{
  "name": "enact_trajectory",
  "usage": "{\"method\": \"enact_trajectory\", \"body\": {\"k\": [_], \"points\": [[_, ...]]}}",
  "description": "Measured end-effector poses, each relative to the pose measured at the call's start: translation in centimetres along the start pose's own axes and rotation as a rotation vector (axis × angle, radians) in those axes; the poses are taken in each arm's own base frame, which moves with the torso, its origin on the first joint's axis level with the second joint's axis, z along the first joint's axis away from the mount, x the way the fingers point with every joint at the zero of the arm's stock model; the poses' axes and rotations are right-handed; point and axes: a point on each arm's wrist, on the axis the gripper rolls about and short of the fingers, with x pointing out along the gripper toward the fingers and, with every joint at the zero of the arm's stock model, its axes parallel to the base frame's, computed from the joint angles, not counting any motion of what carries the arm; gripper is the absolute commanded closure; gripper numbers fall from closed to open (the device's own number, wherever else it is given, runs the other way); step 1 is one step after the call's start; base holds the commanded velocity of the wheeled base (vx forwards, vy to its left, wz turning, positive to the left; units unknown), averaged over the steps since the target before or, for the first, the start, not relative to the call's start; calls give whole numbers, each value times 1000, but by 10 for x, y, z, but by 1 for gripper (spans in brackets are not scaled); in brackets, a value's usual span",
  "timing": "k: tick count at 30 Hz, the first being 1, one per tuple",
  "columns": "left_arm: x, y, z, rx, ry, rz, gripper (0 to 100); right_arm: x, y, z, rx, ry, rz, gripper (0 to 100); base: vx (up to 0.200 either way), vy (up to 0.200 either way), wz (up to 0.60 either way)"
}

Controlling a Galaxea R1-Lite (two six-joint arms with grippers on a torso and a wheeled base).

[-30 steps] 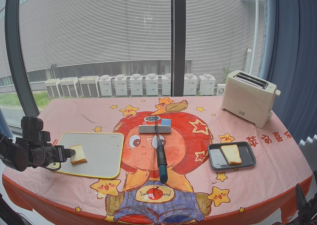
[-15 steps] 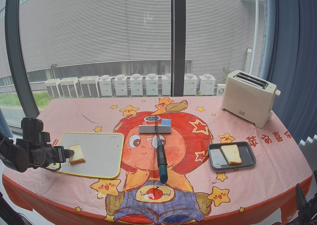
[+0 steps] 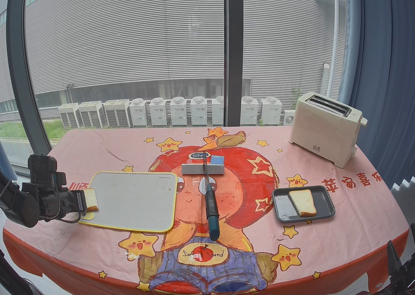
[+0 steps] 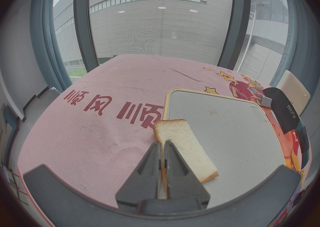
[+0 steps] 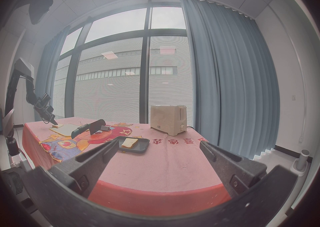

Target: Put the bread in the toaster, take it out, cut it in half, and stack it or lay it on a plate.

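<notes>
Left tool [image 4: 163,146], clenched on bread half [image 4: 183,147] at board [image 4: 230,127] edge: best lifted clear, gripped lightly, carried level to plate [image 3: 282,210] holding other half [image 3: 302,202].

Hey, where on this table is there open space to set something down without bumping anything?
The cutting board is bare except its left edge, where the left pincer grips a bread half. The cloth is free between the knife and the dark tray, and beyond the board's far edge. Crowded: the tray's middle, holding another slice.
</notes>
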Motion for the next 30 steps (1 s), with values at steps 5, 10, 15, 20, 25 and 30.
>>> {"method": "enact_trajectory", "body": {"k": [5,10,15,20,25,30], "points": [[-1,0,0,3,1,-2,100,0,0,0,0,0,0,0,0,0,0],[-3,0,0,3,-3,-3,100,0,0,0,0,0,0,0,0,0,0],[-13,-1,6,4,-43,-11,100,0,0,0,0,1,1,0,0,0,0],[-29,-2,13,5,-105,-21,100,0,0,0,0,1,0,0,0,0,0],[-45,-3,19,8,-165,-32,100,0,0,0,0,0,1,0,0,0,0],[-54,-5,16,11,-186,-42,100,0,0,0,0,0,0,0,0,0,0]]}}
